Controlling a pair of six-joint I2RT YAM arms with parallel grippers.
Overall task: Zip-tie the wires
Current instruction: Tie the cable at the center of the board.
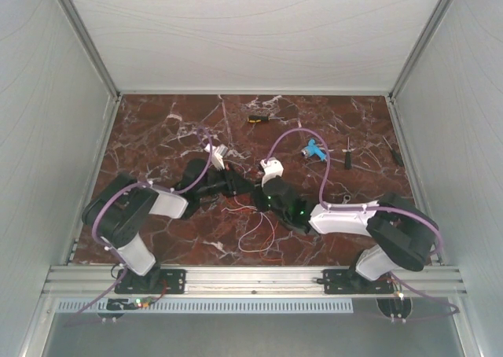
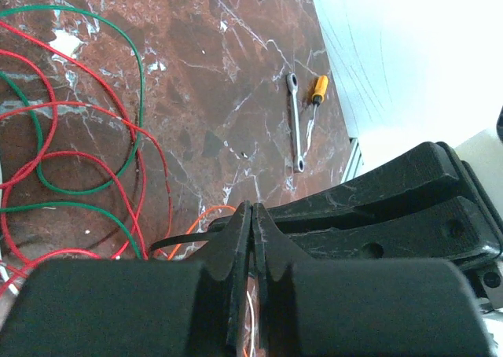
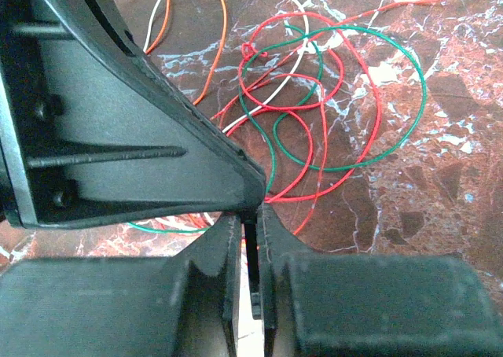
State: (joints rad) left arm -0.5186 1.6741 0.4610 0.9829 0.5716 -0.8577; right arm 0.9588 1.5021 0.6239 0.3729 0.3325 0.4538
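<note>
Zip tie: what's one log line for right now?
left gripper: shut on thin black plastic zip tie | right gripper: shut on it too | thin red, green, white, orange wires: loose on marble table

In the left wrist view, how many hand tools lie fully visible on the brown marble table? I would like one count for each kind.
Silver metal wrench: 1
Screwdriver with orange handle: 1
Total: 2
</note>
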